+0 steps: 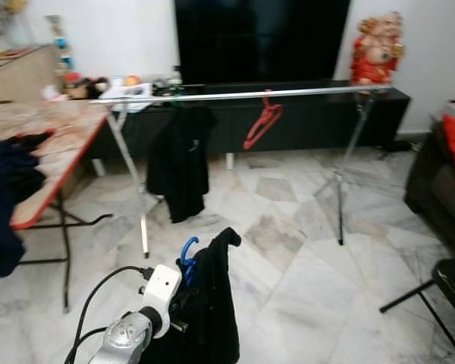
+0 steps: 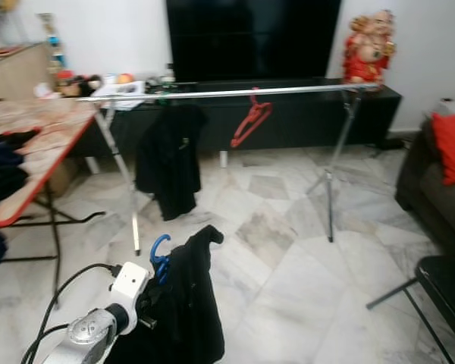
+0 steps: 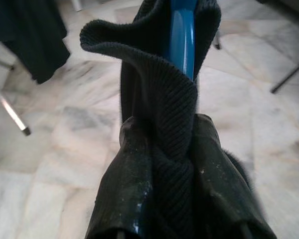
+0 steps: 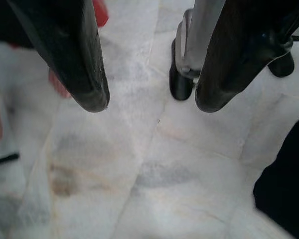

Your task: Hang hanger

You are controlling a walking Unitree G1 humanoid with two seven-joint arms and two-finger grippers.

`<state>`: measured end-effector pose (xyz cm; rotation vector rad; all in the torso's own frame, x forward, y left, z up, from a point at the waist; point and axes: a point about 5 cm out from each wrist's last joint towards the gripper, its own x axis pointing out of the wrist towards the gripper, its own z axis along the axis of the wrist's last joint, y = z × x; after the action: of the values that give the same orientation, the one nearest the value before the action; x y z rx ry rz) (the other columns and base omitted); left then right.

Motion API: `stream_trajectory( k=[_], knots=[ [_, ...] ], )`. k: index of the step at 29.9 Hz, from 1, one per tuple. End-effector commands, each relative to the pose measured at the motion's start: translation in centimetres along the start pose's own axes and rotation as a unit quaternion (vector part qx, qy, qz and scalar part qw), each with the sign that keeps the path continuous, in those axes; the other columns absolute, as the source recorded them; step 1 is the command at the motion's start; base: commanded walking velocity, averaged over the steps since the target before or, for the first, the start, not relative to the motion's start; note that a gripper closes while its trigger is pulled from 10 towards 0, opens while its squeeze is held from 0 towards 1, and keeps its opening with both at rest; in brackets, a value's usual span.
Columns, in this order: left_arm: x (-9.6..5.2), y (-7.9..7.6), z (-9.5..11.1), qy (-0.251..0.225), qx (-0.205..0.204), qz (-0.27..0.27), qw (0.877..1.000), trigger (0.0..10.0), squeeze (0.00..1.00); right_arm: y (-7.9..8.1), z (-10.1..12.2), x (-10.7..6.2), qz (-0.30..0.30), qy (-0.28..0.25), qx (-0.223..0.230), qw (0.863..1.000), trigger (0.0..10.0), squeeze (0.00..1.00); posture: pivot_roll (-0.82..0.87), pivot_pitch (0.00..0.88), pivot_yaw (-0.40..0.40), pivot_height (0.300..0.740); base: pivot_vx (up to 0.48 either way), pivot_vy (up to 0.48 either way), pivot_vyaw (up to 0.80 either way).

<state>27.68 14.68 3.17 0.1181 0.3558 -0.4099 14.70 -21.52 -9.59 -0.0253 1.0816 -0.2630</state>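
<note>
Low in the frame, the left gripper [image 3: 162,164] squeezes its jaws on the blue hanger [image 1: 188,254] — stiff, light, under a soft, floppy black top [image 1: 212,311]. Rail [image 1: 243,95] sits up top — right gripper [image 4: 149,104] hangs wide open.

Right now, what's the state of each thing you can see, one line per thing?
Left gripper: shut on the black garment.
Blue hanger: inside the black garment, held up, not yet on the rail.
Right gripper: open, empty, pointing at the floor.
Rail: standing, level.
Red hanger: hung on rail, bare.
Black top: hung on rail.
</note>
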Motion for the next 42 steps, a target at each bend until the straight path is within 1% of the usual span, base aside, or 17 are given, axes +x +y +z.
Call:
stream_trajectory(
  k=[1, 6, 19, 31, 42],
  knots=[
    [-0.5, 1.8, 0.1, -0.001, 0.003, 0.034, 0.999, 10.0, 0.00, 1.0, 0.7, 0.0, 0.013, -0.013, -0.015, 1.000, 10.0, 0.00, 0.03, 0.000, 0.037, 0.740, 0.480, 0.000, 0.00],
    [-0.6, 2.3, 0.0, -0.001, -0.004, 0.054, 0.999, 10.0, 0.00, 1.0, 0.5, 0.0, 0.017, -0.009, -0.018, 1.000, 10.0, 0.00, 0.03, 0.000, 0.035, 0.740, 0.480, 0.000, 0.00],
    [-0.6, 3.0, -0.2, 0.001, -0.007, 0.067, 0.998, 10.0, 0.00, 1.1, -0.1, -0.1, 0.027, -0.002, -0.018, 0.999, 10.0, 0.00, 0.02, 0.000, 0.041, 0.740, 0.480, 0.000, 0.00],
    [-0.6, 3.2, -0.3, 0.003, -0.007, 0.069, 0.998, 10.0, 0.00, 1.1, -0.8, -0.2, 0.034, 0.006, -0.012, 0.999, 10.0, 0.00, 0.01, 0.000, 0.053, 0.740, 0.480, 0.000, 0.00],
    [-0.4, 3.5, 0.4, -0.002, -0.003, 0.067, 0.998, 10.0, 0.00, 1.0, -0.6, -0.1, 0.031, 0.007, -0.004, 0.999, 10.0, 0.00, 0.02, 0.000, 0.048, 0.740, 0.480, 0.000, 0.00]
  ],
)
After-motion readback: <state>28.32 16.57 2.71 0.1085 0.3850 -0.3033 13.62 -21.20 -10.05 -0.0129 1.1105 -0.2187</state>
